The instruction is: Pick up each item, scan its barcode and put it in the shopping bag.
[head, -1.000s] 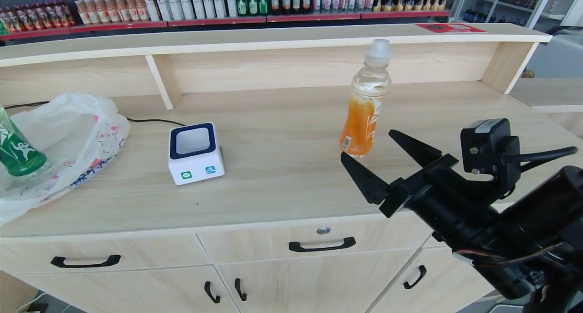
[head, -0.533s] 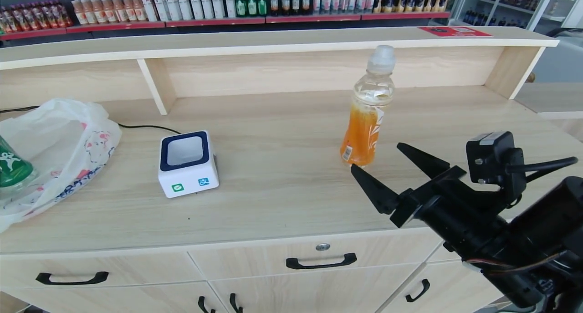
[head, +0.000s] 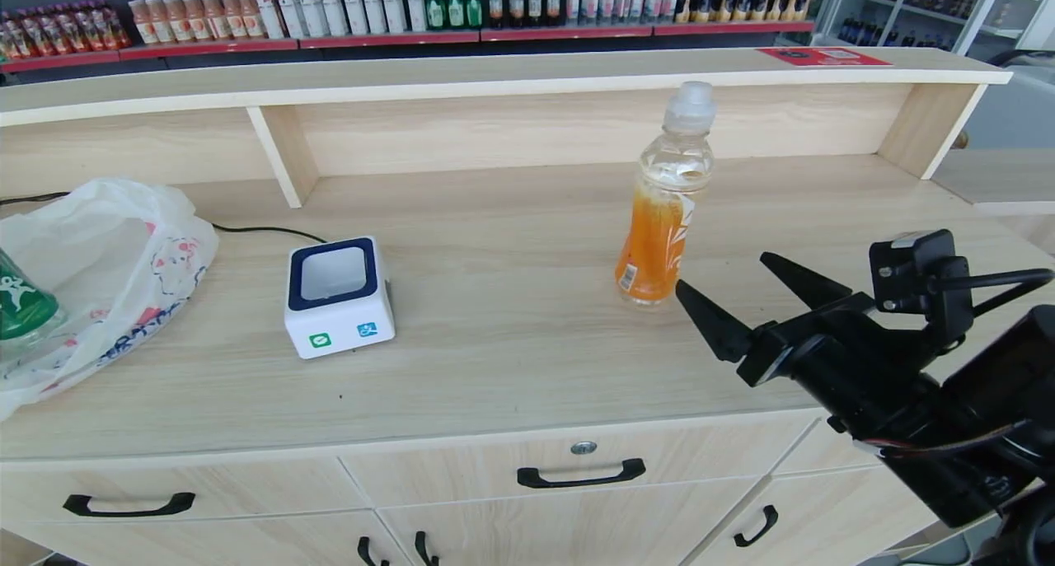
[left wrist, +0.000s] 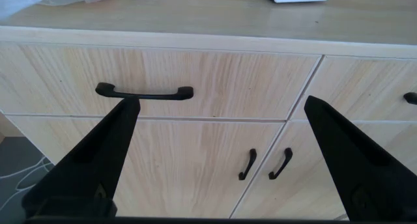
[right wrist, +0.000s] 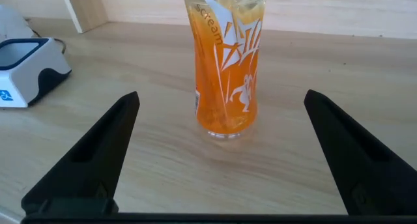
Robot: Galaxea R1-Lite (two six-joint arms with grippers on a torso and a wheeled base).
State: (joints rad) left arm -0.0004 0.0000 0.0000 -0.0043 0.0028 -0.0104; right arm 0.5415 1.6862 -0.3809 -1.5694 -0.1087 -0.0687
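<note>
Left end effector [left wrist: 221,100] hangs low in front of the desk [head: 511,343], below its top edge and facing the drawer fronts. Black fingers spread wide, gripping nothing; a black drawer handle [left wrist: 144,92] sits just past one fingertip. On the desk top, far left: white plastic shopping bag [head: 124,245], crumpled and slumped, red and blue print on its side. Green bottle [head: 21,306] at the bag's left edge, cut by the frame, seemingly inside the bag's mouth, though the plastic makes that hard to confirm. A thin black cable [head: 264,230] runs from behind the bag to the scanner [head: 338,298]. That is a white cube with a dark blue rim around its slanted window, standing near the bag but apart from it. Right of centre, well apart from the scanner: orange drink bottle [head: 659,220], upright on the desk, white cap on, orange liquid filling the lower body, neck clear, a small white patch low on its label. Right end effector [head: 720,270] hovers just beside the bottle's base on its right, fingers wide apart, tips pointed toward the bottle and not touching it. From the right wrist the bottle stands centred ahead of the open gap. Behind, a raised ledge [head: 494,67] with a red mat [head: 824,55] at its right end.
</note>
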